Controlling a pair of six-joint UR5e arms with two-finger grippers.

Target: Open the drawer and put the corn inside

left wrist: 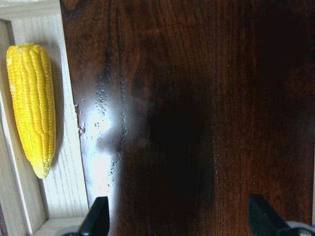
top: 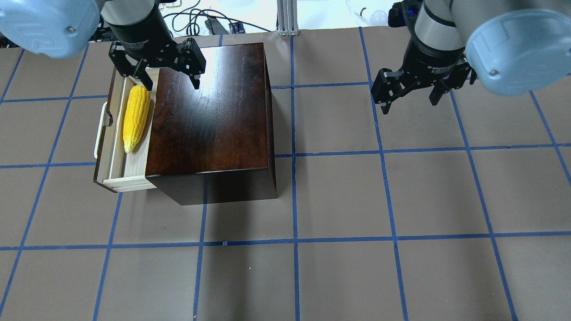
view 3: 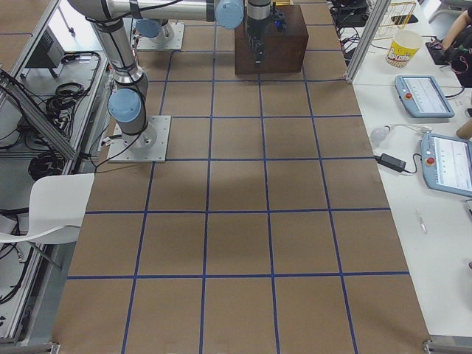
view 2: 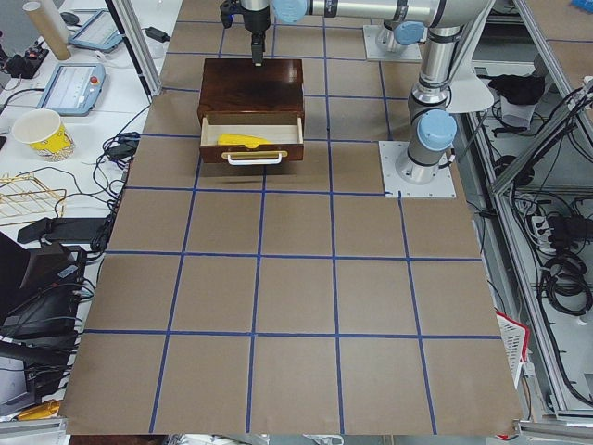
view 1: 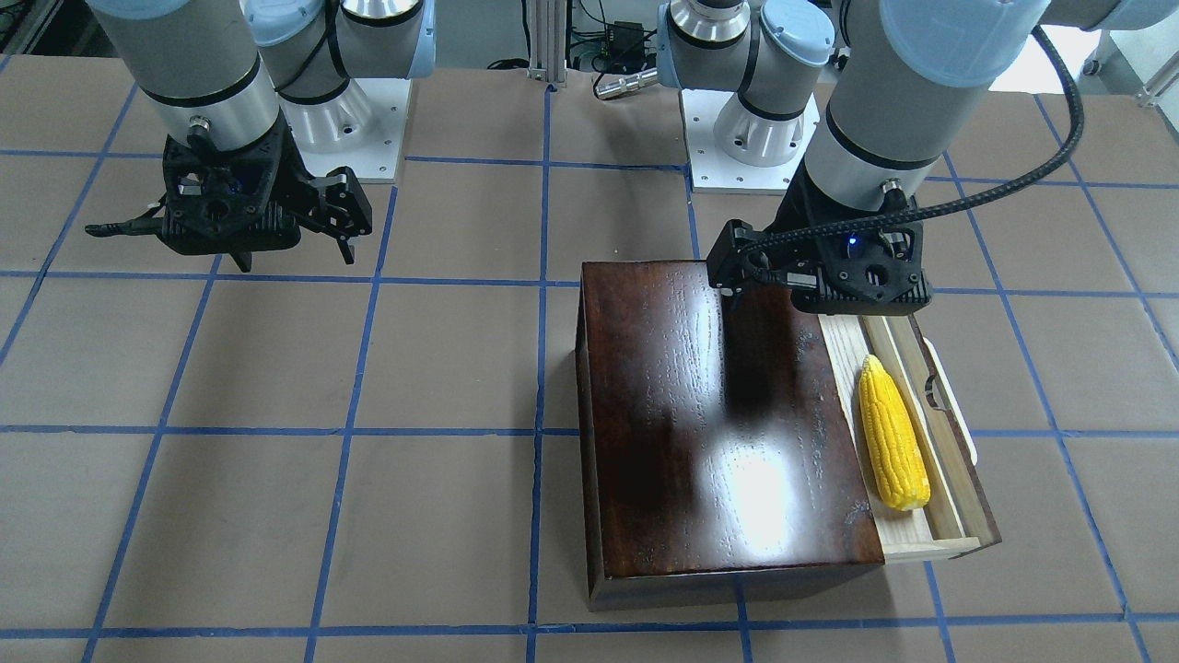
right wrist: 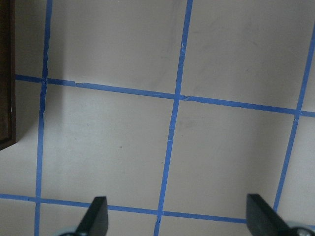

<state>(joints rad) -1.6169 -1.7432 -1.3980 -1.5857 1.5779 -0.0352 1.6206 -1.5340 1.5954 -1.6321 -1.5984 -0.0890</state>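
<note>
**Corn in, drawer open**

Brown gridded table (view 1: 276,460): the front view shows the corn (view 1: 892,435) lying inside the pulled-out drawer (view 1: 921,550). Overhead, I see the left gripper (top: 171,82) spread empty above the box (top: 214,111), and the right gripper (top: 410,104) spread too. I judge nothing is left.

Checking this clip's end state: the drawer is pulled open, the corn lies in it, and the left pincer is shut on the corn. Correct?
Not quite: the left pincer is open and empty above the box, clear of the corn, as the overhead view shows. The drawer is open with the corn inside.
</note>
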